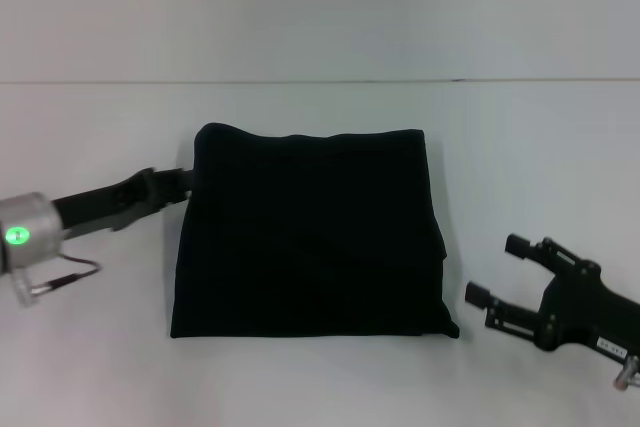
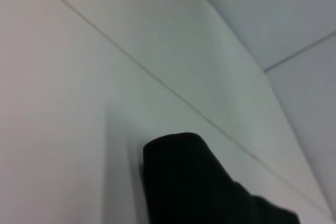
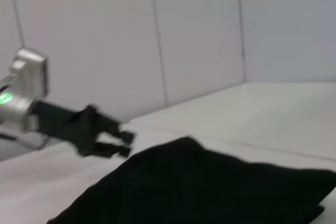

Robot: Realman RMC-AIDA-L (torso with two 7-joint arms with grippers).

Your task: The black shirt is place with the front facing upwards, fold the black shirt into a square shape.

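The black shirt (image 1: 310, 232) lies folded into a rough square in the middle of the white table, with no print showing. My left gripper (image 1: 186, 183) reaches in from the left and sits at the shirt's far-left edge. In the right wrist view its two fingers (image 3: 125, 143) stand a little apart with nothing between them, just off the cloth (image 3: 210, 187). The left wrist view shows only a rounded corner of the shirt (image 2: 194, 187). My right gripper (image 1: 497, 269) is open, low on the right, a short gap away from the shirt's near-right corner.
The white table (image 1: 90, 347) runs back past a seam line (image 1: 320, 80) to where a white wall begins. Bare tabletop surrounds the shirt on every side.
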